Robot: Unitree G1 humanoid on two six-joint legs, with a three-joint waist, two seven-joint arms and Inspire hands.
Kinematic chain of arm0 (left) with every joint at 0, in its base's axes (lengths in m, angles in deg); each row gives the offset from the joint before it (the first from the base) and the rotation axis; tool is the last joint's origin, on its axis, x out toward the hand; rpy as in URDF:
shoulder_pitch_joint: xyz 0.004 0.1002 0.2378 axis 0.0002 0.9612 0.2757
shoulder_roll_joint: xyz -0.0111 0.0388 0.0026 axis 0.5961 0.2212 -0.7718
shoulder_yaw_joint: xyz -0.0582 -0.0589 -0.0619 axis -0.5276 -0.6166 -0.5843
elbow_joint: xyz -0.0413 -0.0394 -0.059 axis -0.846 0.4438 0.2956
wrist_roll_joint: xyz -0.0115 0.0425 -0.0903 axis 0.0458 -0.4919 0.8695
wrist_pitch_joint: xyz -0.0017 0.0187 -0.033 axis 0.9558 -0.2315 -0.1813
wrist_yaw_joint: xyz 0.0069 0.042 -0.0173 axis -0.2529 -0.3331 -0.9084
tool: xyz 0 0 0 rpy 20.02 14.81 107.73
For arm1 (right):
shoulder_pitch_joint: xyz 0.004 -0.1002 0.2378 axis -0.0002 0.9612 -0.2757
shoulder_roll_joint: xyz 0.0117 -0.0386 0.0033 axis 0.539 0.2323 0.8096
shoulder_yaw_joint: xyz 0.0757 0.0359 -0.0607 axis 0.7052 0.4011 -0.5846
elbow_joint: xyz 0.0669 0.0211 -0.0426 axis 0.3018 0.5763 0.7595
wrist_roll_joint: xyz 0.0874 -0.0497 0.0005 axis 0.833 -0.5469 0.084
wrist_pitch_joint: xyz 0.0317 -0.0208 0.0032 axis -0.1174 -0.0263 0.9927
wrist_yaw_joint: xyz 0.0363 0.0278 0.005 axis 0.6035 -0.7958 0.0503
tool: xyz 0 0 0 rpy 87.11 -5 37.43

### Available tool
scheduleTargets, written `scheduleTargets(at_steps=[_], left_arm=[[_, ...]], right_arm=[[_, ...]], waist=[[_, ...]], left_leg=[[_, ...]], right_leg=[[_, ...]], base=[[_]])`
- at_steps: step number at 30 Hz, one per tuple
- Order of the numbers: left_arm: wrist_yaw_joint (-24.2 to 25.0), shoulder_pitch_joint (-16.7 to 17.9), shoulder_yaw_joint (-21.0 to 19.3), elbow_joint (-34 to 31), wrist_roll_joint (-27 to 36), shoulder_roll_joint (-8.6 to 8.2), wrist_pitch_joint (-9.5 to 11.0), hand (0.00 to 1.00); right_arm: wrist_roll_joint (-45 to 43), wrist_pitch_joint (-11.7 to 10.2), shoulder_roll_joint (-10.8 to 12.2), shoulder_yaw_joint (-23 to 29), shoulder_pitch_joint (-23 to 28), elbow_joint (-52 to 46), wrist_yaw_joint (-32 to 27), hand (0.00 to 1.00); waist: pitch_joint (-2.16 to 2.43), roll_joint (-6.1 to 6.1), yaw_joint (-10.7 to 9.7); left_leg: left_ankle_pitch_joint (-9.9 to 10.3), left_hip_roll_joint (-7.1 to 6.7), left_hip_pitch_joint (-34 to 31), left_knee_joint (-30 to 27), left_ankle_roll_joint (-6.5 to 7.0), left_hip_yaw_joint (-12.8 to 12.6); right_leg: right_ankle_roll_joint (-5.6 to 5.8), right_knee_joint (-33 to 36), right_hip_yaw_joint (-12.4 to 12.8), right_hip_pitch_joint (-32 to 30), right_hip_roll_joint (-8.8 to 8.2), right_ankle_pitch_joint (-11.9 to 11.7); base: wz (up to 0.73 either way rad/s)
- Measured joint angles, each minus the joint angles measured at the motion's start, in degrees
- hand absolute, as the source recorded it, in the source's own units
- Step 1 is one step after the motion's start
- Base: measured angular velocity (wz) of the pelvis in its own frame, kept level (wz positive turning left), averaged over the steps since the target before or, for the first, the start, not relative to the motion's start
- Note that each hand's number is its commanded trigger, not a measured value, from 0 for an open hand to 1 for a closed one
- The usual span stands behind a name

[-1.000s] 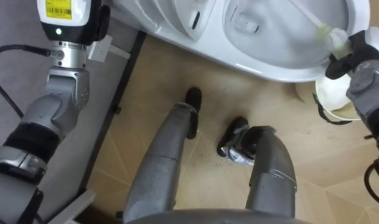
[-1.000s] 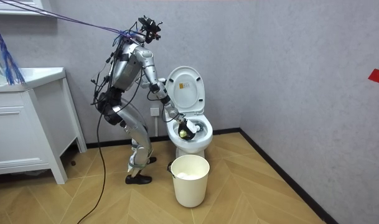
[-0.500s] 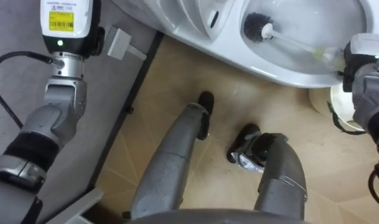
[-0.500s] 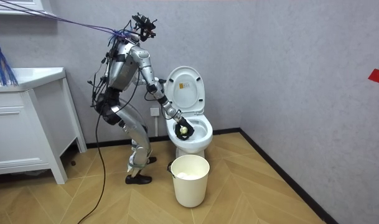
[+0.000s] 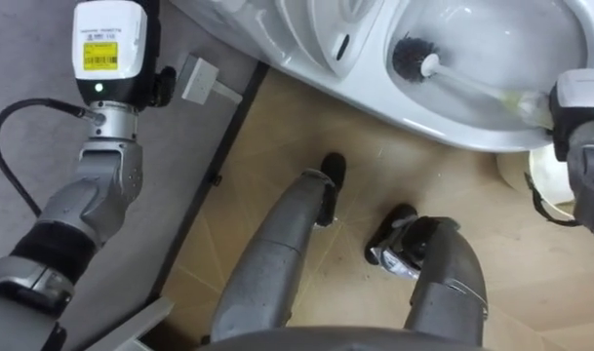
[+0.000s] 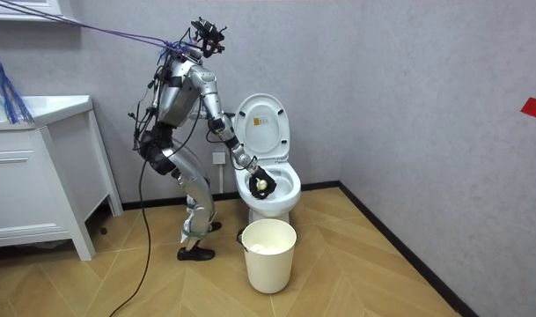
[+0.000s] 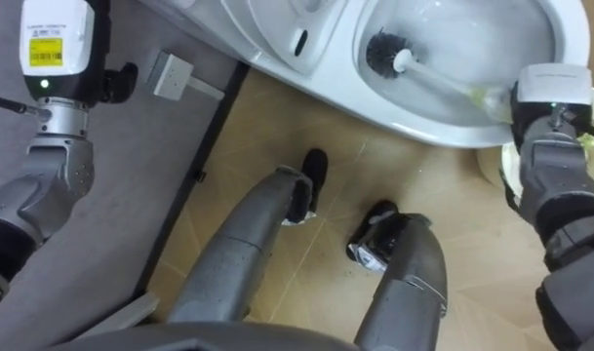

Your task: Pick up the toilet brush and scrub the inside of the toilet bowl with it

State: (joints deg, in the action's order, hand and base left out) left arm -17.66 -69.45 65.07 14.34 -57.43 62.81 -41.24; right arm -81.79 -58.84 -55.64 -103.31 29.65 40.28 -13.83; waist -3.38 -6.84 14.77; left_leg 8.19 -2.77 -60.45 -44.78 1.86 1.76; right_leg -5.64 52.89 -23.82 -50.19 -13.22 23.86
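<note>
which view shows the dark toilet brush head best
The right eye view: the dark bristled brush head sits unobstructed inside the white toilet bowl. The left eye view matches; in the room view it is too small to tell.

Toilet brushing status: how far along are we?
Done: the lid is up, and the right robot hand grips the toilet brush. In hand: its head is down inside the toilet bowl, with the handle slanting up to the hand. Left: the brush is not yet withdrawn. I cannot tell how clean the bowl is.
</note>
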Motion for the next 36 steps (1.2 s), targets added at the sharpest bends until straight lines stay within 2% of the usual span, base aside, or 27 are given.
scheduleTargets(at_steps=[2, 3, 5, 10, 13, 16, 22, 30, 33, 36], left_arm=[[-0.05, -0.01, 0.19, -0.39, 0.34, 0.00, 0.10, 0.00], [-0.05, -0.05, 0.52, -0.89, 1.01, 0.03, 0.11, 0.00], [-0.21, -0.26, 0.46, -1.23, 1.39, 0.03, -0.03, 0.00], [-0.84, -0.32, -0.22, -2.52, 1.24, 0.07, -0.90, 0.00], [-2.09, -0.33, -0.77, -2.86, 0.99, 0.10, -1.21, 0.00], [-2.81, -0.45, -0.78, -2.74, 1.03, 0.10, -1.75, 0.00], [-3.47, -0.49, -1.44, -2.75, 1.06, 0.12, -2.16, 0.00], [-2.56, -0.64, -1.66, -2.87, -0.44, 0.12, -3.06, 0.00], [-1.99, -0.62, -1.90, -2.89, -2.67, 0.11, -4.10, 0.00], [-1.09, -0.67, -1.83, -2.93, -4.10, 0.11, -4.42, 0.00]], right_arm=[[5.11, -0.77, -0.03, -0.60, -0.93, 1.56, -0.68, 1.00], [8.49, -1.34, 0.05, -0.83, -1.44, 2.55, -1.11, 1.00], [17.42, -2.28, 0.87, 0.79, -3.81, 4.98, -0.25, 1.00], [33.40, -2.06, 3.46, 5.14, -5.88, 7.81, -0.39, 1.00], [37.77, -2.22, 3.66, 5.13, -6.11, 7.44, -0.56, 1.00], [42.12, -2.24, 4.03, 5.13, -6.10, 7.28, -0.31, 1.00], [49.74, -2.25, 5.00, 5.12, -5.89, 5.54, 1.62, 1.00], [47.75, -2.22, 6.50, 6.17, -5.81, 5.90, 4.09, 1.00], [39.39, -2.29, 6.73, 7.15, -5.83, 5.94, 5.31, 1.00], [29.51, -2.27, 6.55, 5.66, -6.07, 5.82, 6.68, 1.00]], waist=[[-0.02, 0.07, -0.32], [-0.04, 0.29, -0.62], [-0.03, 1.73, -0.60], [-0.10, 3.39, -1.73], [-0.11, 4.66, -1.93], [-0.08, 5.33, -2.33], [-0.12, 5.45, -3.57], [-0.08, 5.31, -4.14], [-0.13, 5.13, -3.57], [-0.20, 4.30, -2.98]], left_leg=[[0.03, -0.24, 0.01, 0.17, 0.08, 0.04], [-0.03, -0.78, 0.02, 0.21, 0.16, -0.03], [-0.20, -0.96, -0.54, 0.31, 0.24, -0.45], [-0.95, -0.84, -1.50, 0.38, 0.77, -1.19], [-1.05, -0.62, -2.22, 0.40, 0.72, -1.59], [-1.08, -0.71, -2.34, 0.24, 0.73, -1.74], [-1.04, -0.43, -2.94, -1.00, 0.76, -1.35], [-1.03, -0.98, -2.88, -1.05, 0.77, -0.54], [-0.86, -0.93, -2.78, -1.22, 0.67, -0.68], [-0.48, -0.78, -2.71, -2.05, 0.61, 0.02]], right_leg=[[0.30, 0.22, -0.03, -0.11, -0.48, 0.11], [0.64, 0.76, 0.24, -0.30, -0.88, 0.32], [1.09, 1.39, 1.95, -1.93, -0.79, 0.36], [0.95, 1.86, 2.35, -3.11, -0.76, -0.12], [0.65, 2.19, 2.82, -4.22, -0.71, -0.29], [0.62, 2.62, 3.13, -4.55, -0.82, -0.28], [0.36, 3.02, 2.61, -4.54, -0.82, -0.37], [0.67, 2.88, 2.26, -4.16, -0.77, -0.49], [0.62, 2.85, 2.04, -3.97, -0.84, -0.45], [0.76, 2.86, 1.63, -3.38, -0.56, -0.24]], base=[[0.08], [0.09], [-0.06], [0.00], [-0.07], [0.00], [0.00], [0.00], [0.00], [0.00]])
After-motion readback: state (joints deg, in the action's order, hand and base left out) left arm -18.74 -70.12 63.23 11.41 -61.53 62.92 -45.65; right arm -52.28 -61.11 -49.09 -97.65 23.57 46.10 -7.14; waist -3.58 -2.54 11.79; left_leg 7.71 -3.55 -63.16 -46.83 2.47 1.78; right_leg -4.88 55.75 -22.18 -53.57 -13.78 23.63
